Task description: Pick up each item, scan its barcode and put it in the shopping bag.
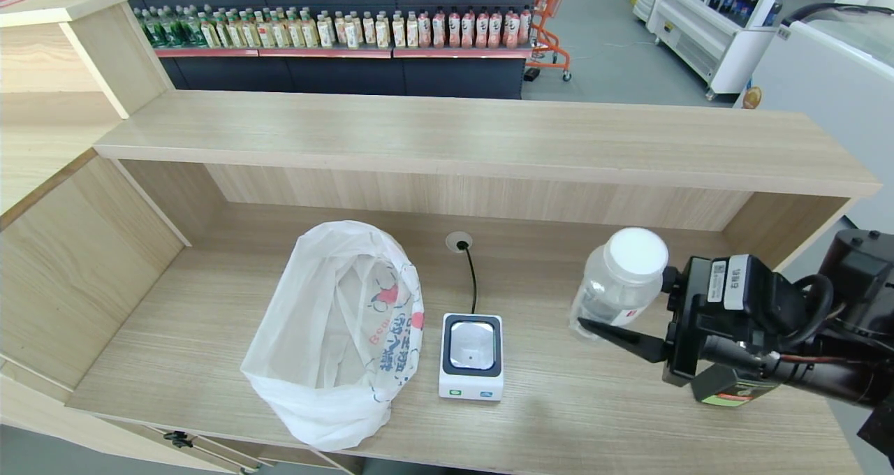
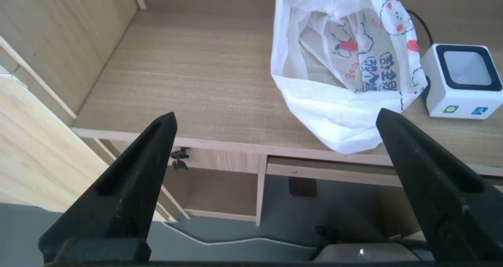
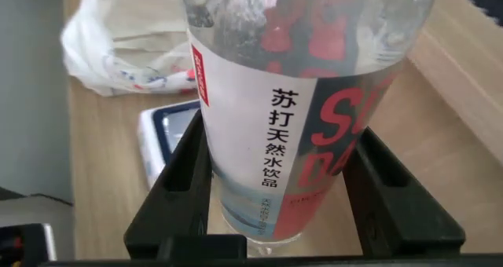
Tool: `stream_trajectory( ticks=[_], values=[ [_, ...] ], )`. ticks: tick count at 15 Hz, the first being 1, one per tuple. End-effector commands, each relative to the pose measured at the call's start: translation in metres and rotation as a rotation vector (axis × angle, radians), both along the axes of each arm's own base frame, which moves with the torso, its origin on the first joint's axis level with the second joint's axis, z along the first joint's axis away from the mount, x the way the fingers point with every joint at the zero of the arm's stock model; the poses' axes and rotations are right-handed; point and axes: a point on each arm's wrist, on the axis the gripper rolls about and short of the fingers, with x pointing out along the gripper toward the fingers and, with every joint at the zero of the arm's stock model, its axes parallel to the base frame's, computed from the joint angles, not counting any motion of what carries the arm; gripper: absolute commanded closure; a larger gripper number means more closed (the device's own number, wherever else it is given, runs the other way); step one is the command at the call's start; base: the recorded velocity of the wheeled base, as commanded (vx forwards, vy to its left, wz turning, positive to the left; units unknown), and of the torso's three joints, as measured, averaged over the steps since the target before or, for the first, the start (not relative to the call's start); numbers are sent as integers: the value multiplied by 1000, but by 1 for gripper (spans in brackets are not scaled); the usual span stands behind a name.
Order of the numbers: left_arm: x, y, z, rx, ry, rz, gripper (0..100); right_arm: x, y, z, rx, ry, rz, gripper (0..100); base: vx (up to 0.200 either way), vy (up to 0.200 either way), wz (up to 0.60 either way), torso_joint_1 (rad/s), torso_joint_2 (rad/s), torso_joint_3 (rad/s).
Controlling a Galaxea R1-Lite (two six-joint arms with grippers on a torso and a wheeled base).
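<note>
A clear water bottle with a white cap and a red and white label is held in my right gripper, which is shut on its lower body at the right of the counter. The right wrist view shows the bottle between the black fingers. The white shopping bag stands open at the counter's middle left. The white barcode scanner sits just right of the bag, its glass window facing up. My left gripper is open and holds nothing, in front of the counter's near edge by the bag.
The wooden counter has a raised back ledge and side walls. A black cable runs from the scanner to a hole at the back. Bare counter lies between the scanner and the bottle. Drawers sit under the front edge.
</note>
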Motion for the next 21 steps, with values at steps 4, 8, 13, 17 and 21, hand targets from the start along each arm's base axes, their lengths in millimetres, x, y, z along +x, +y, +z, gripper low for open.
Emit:
stream_trajectory(
  ticks=[4,8,13,17,21],
  values=[
    [0,0,0,0,-1,0,0,4,-1,28,-67,-250,-173,100,0,0,0,0,0,0],
    [0,0,0,3,-1,0,0,-5,-12,37,-126,-370,-209,100,0,0,0,0,0,0],
    [0,0,0,4,-1,0,0,-18,-15,38,-155,-380,-200,100,0,0,0,0,0,0],
    [0,0,0,4,-1,0,0,-30,-19,34,-162,-364,-196,100,0,0,0,0,0,0],
    [0,0,0,3,-1,0,0,-38,-22,30,-167,-354,-196,100,0,0,0,0,0,0]
  ],
)
